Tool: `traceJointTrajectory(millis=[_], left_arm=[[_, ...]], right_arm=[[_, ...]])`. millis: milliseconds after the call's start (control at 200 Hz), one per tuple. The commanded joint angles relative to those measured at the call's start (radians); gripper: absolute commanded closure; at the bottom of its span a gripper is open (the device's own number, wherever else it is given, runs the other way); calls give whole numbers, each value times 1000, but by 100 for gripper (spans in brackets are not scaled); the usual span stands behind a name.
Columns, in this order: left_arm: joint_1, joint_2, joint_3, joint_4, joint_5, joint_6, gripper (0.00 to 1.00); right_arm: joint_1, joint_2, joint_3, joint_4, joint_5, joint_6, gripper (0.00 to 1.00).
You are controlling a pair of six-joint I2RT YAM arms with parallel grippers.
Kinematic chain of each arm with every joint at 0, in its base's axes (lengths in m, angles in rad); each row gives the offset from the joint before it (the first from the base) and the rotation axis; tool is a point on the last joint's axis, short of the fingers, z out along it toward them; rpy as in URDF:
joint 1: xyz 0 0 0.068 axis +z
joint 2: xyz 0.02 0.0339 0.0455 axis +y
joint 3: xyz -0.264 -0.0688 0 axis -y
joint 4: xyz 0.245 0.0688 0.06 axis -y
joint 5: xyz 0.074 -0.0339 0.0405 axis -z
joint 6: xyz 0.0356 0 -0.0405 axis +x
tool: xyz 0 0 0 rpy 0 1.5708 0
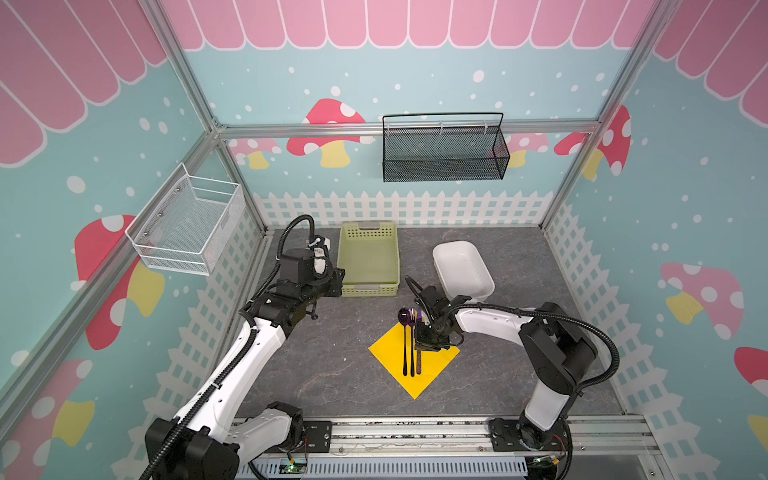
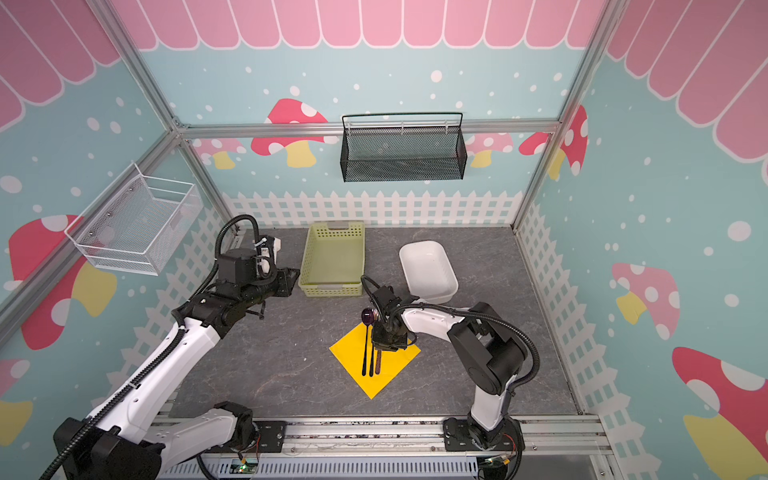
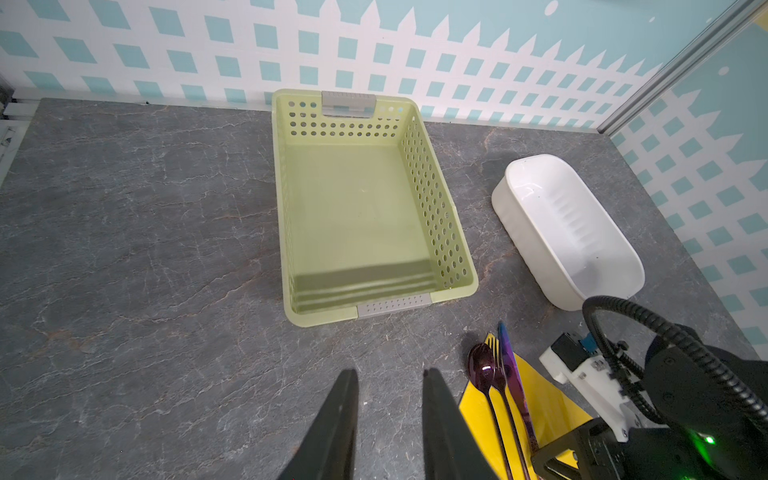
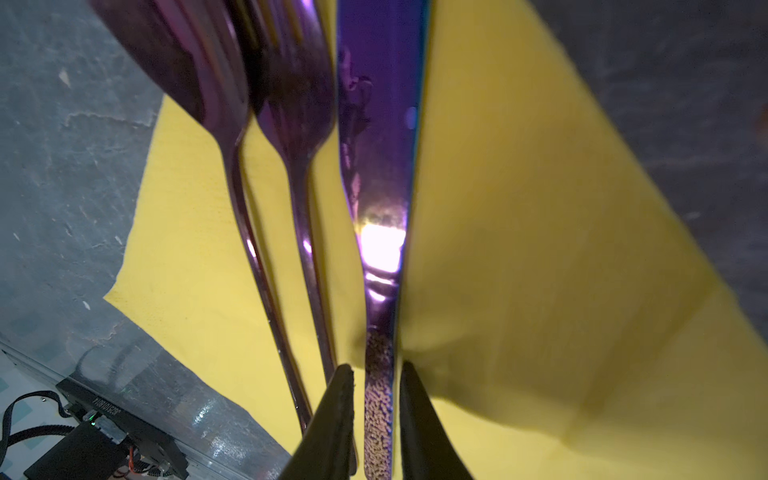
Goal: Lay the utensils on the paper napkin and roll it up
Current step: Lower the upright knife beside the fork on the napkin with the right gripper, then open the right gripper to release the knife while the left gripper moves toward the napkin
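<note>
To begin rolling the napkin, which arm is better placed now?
Likely right. The right gripper straddles the knife over the napkin; the left gripper hangs by the green basket, off the napkin.

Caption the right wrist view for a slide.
Right pincer straddles the knife at its handle, beside fork and spoon on the yellow napkin.

Both top views: high at the front, looking steeply down, whole table (image 1: 332, 374) in frame. Left wrist: mid-height, facing the back fence (image 3: 374, 41) across the green basket (image 3: 357, 208). Right wrist: very close, along the knife (image 4: 378, 166) on the yellow napkin (image 4: 519, 249). All four views share that napkin.
</note>
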Motion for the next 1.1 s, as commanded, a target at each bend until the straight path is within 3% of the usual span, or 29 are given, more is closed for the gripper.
traceJointTrajectory(millis=[0,375,610,760,1091], left_arm=[[5,4,-6,4,7,-7,71],[4,41,-2,3,41,-9,72],[-20,131,16,-13,114,-25,78],[-80,228,58,-37,174,-89,85],[-254,398,32,10,150,-276,97]], right_arm=[[10,-34,-9,-26,25,19,76],[3,-124,5,-48,91,-13,76],[-43,-172,-18,29,36,-84,81],[-73,-167,-25,41,7,-133,89],[-191,-198,-153,177,-147,-192,97]])
